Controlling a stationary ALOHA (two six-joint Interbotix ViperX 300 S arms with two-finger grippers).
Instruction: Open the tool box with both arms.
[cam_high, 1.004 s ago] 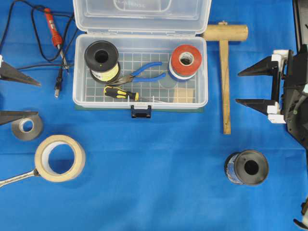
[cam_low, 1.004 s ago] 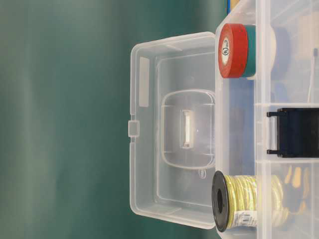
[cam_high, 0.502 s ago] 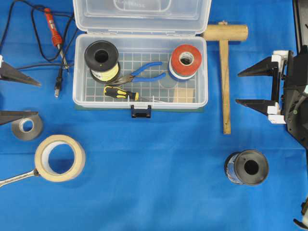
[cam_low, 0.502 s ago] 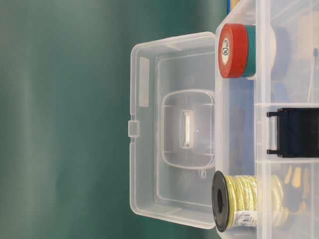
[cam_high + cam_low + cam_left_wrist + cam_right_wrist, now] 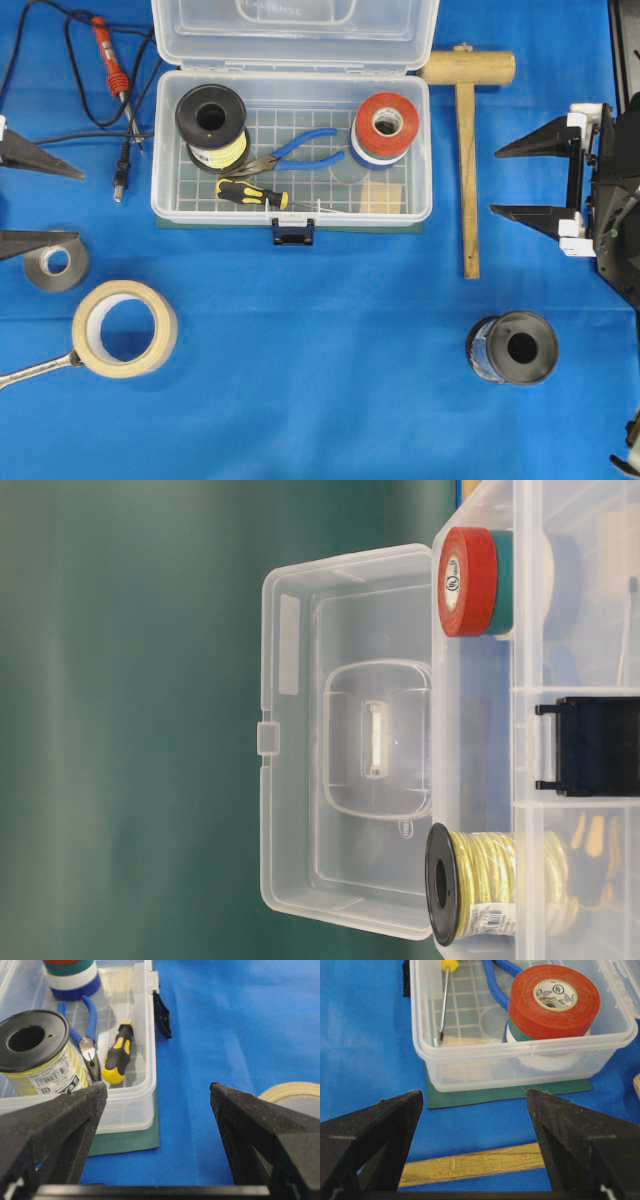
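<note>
The clear tool box (image 5: pixel 165 205) stands open at the table's back middle, its lid (image 5: pixel 295 30) tipped back and its dark blue latch (image 5: pixel 293 233) hanging at the front. The lid (image 5: pixel 345 740) stands upright in the table-level view. My left gripper (image 5: pixel 82 206) is open and empty, well left of the box; its wrist view shows the box's near corner (image 5: pixel 130 1105) beyond the gripper (image 5: pixel 157 1087). My right gripper (image 5: pixel 494 183) is open and empty, right of the box, over the mallet handle; its wrist view shows the box wall (image 5: pixel 520 1067) ahead of the gripper (image 5: pixel 474 1092).
A wire spool (image 5: pixel 211 125), blue pliers (image 5: pixel 300 150), a screwdriver (image 5: pixel 250 193) and stacked tape rolls (image 5: pixel 387 125) lie in the box. A wooden mallet (image 5: pixel 468 150) lies right of it, a black spool (image 5: pixel 512 348) front right. Masking tape (image 5: pixel 125 328), a grey roll (image 5: pixel 55 265), a wrench (image 5: pixel 35 370) and a soldering iron (image 5: pixel 108 55) lie left.
The right gripper has not moved. The box, its lid and the left gripper have not moved.
</note>
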